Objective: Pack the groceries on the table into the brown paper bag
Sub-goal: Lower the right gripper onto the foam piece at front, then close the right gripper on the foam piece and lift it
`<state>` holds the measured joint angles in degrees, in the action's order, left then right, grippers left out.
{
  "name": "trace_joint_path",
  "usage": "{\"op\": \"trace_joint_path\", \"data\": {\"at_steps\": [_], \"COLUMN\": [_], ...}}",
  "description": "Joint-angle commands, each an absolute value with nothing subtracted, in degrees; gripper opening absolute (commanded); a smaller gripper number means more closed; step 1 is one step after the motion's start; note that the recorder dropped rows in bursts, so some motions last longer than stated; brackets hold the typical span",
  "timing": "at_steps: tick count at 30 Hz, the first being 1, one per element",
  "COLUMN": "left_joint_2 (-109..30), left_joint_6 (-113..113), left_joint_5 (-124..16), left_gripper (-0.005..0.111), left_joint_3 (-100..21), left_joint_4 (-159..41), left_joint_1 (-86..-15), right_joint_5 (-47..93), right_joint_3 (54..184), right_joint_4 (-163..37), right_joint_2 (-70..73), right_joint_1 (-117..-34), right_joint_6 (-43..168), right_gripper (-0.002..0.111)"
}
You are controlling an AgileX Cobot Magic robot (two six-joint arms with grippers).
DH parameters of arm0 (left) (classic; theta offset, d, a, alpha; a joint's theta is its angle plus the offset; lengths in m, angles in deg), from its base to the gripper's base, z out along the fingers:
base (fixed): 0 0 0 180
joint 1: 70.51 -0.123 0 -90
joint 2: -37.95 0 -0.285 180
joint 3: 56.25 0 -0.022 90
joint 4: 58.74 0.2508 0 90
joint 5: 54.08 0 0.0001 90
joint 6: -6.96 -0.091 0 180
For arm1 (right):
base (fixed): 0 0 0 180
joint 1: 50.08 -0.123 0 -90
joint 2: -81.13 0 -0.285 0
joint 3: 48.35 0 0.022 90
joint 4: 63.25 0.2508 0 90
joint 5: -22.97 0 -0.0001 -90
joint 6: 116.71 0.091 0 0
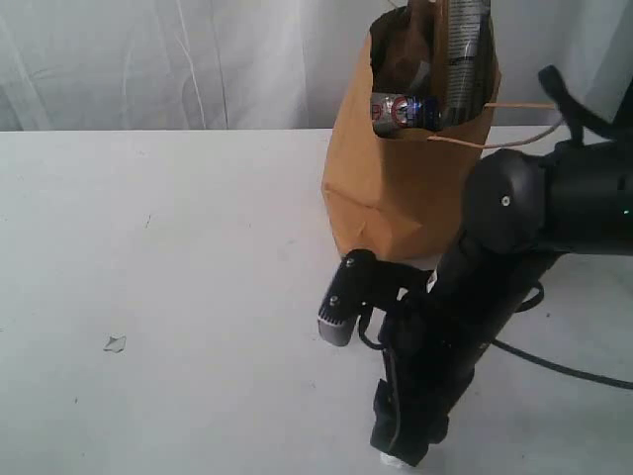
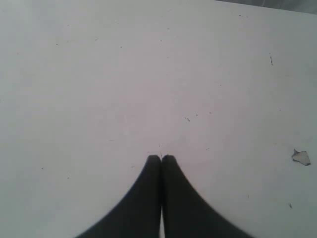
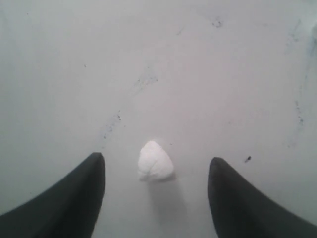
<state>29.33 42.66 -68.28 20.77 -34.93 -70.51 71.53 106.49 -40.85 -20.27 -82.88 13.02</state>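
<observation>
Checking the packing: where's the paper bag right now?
Exterior view: the brown paper bag stands upright right of centre on the white table, just beyond the right arm.

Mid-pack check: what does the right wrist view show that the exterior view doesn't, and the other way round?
Right wrist only: the right gripper open, its fingers either side of a small white lump, not touching it. Exterior only: the bag, upright with groceries inside, the right arm reaching down near it, and a scrap lying on the left. Both: the white table.
</observation>
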Motion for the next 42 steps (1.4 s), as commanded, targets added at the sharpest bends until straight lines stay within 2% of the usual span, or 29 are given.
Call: {"op": "trace_joint_path", "data": {"at_steps": [1,8,11,14,18,22,26,30,36,42], "left_joint_2": [29.15,29.15,29.15,29.15,29.15,29.15,29.15,29.15,29.15,29.15], "left_joint_6": [42.75,42.75,42.75,42.75,42.75,42.75,42.75,42.75,42.75,42.75], "left_joint_5": [-68.29,-68.29,-68.29,-68.29,-68.29,-68.29,-68.29,-68.29,-68.29,-68.29], "left_gripper": [0.000,0.000,0.000,0.000,0.000,0.000,0.000,0.000,0.000,0.000], "left_joint_3": [20.97,20.97,20.97,20.97,20.97,20.97,20.97,20.97,20.97,20.97], "left_joint_4": [-34.61,-34.61,-34.61,-34.61,-34.61,-34.61,-34.61,-34.61,-34.61,-34.61], "left_joint_1": [-70.40,-70.40,-70.40,-70.40,-70.40,-70.40,-70.40,-70.40,-70.40,-70.40], "right_joint_5": [69.88,67.11,66.03,66.03,66.30,66.63,69.85,79.57,89.10,90.57], "right_joint_3": [105.18,103.25,102.99,102.99,102.99,102.99,104.97,110.33,119.84,130.79], "right_joint_4": [-42.82,-45.63,-46.65,-47.51,-48.60,-48.68,-51.22,-54.05,-53.16,-48.43], "right_joint_2": [-23.13,-25.04,-25.04,-25.04,-25.04,-25.04,-23.46,-20.17,-14.06,-10.73], "right_joint_1": [-84.75,-87.01,-87.74,-87.88,-87.88,-87.88,-87.72,-85.54,-77.94,-67.62], "right_joint_6": [11.34,11.09,11.09,11.09,12.68,17.08,23.24,27.75,27.75,27.24], "right_gripper": [0.057,0.057,0.052,0.039,0.015,0.000,0.000,0.000,0.000,0.000]}}
